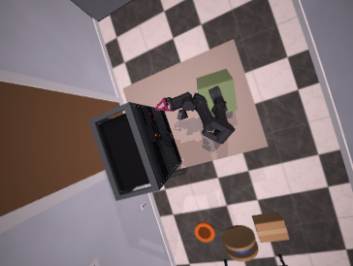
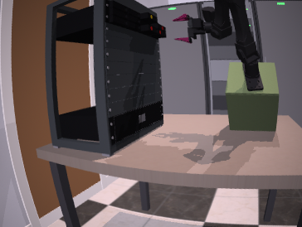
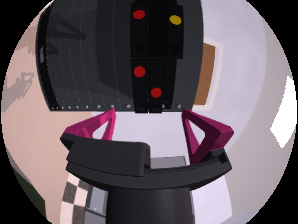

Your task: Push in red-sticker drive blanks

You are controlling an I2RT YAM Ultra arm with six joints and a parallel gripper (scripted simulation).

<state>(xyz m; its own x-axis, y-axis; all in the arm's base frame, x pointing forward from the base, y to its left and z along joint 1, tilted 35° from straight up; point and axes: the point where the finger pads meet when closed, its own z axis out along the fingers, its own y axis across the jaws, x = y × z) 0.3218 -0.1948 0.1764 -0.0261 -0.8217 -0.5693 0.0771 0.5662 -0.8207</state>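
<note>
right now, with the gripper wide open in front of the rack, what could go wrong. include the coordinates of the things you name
The yellow-stickered blank (image 3: 175, 37) sits close to red-stickered ones, so the spread fingers of the gripper (image 2: 182, 29) (image 3: 148, 112) might push it too. The rack (image 1: 110, 157) (image 2: 100, 83) stands loose, and the red stickers are near its top, so a hard push could tip or slide it.
</note>
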